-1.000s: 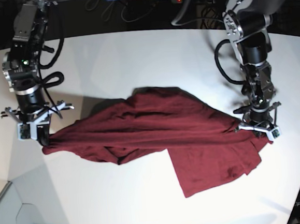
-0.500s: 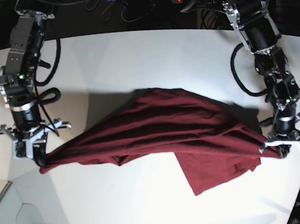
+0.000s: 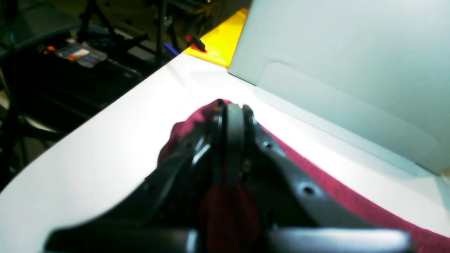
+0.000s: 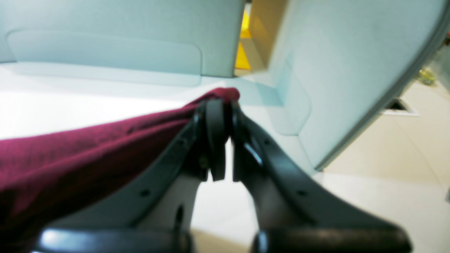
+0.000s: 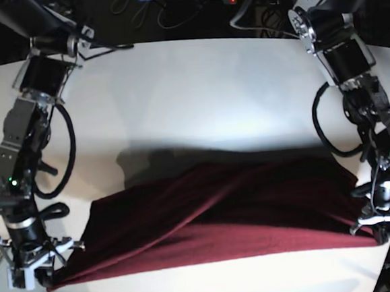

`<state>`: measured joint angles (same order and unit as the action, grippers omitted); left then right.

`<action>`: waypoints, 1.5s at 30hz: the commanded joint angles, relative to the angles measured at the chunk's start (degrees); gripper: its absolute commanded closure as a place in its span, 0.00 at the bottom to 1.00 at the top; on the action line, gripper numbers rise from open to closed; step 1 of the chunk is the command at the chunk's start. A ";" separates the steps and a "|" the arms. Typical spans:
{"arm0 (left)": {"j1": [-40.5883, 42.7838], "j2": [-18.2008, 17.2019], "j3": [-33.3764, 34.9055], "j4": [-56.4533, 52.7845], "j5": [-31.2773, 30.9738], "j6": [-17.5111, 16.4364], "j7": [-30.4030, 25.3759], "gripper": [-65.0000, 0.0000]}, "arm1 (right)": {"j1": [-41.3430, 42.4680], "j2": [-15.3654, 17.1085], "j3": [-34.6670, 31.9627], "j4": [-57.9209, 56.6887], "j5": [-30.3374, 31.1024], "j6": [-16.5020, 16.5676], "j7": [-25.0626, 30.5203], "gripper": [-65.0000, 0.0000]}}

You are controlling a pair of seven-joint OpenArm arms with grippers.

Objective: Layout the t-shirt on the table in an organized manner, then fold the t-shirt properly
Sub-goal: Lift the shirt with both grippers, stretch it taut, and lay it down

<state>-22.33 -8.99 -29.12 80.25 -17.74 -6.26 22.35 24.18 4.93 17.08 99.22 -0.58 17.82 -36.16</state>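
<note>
From where I stand, the plain dark maroon soft fabric t-shirt hangs stretched in a long band between the two arms, well above the near part of the broad smooth white bench, with a dark shadow cast on the surface behind it. The left end effector, at the right of the base view, is clamped tight on one bunched end of the cloth, its narrow jaws pinching a fold close to the bench edge. The right end effector on the other side grips the opposite end the same way, a small tuft of fabric poking out past its closed tips.
</note>
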 commanded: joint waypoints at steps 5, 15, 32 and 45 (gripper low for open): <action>-7.08 -1.86 -0.02 -3.63 -0.42 -0.29 -1.65 1.00 | 11.02 2.15 0.02 -5.73 0.27 -0.37 1.83 1.00; -17.45 -3.88 -0.11 -8.64 -0.50 -0.29 -1.65 1.00 | 23.86 4.43 -1.48 -14.52 0.18 -0.37 1.83 1.00; -6.29 -3.71 -0.46 -0.03 -0.77 -0.46 2.84 1.00 | 6.10 5.93 -1.74 3.33 0.45 -0.37 -1.16 1.00; 23.07 -3.80 -8.02 10.79 -15.27 -0.46 2.84 1.00 | -20.98 4.35 4.76 16.60 0.54 -0.37 7.99 1.00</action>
<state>1.98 -11.88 -37.01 90.02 -32.05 -6.31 26.87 1.98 8.40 21.37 114.69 0.01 18.35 -30.52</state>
